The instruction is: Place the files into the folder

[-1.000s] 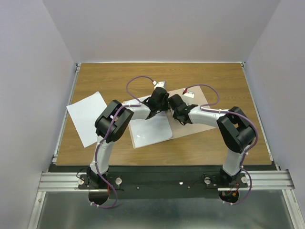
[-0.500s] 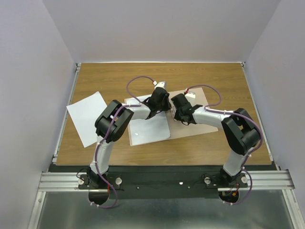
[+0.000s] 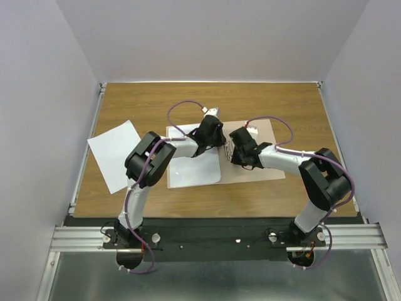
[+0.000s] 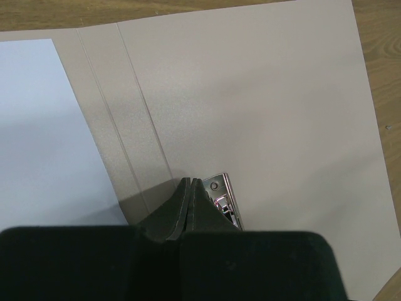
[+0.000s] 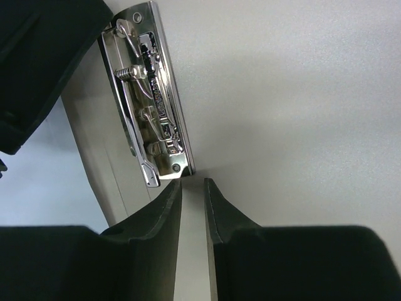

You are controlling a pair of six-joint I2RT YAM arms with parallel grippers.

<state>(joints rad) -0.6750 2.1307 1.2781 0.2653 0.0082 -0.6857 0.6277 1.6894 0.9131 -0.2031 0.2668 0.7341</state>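
Note:
The tan folder (image 3: 263,153) lies open mid-table, with its metal clip strip (image 5: 147,100) at the fold. One white file (image 3: 194,169) lies on its left leaf and also shows in the left wrist view (image 4: 37,125). The second white file (image 3: 116,153) lies loose on the table to the left. My left gripper (image 3: 219,142) is shut and empty, its tips (image 4: 190,183) down on the fold beside the clip (image 4: 224,199). My right gripper (image 3: 232,150) has its jaws a narrow gap apart, empty, its tips (image 5: 193,185) just off the clip's near end.
The wooden table (image 3: 150,100) has a raised rail along its left edge (image 3: 84,157). Both forearms cross over the folder's middle. Grey walls enclose the table on three sides.
The white file on the left leaf has slid left and turned slightly clockwise together with the folder. My right gripper has shifted slightly toward the near side; the left gripper stays at the fold.

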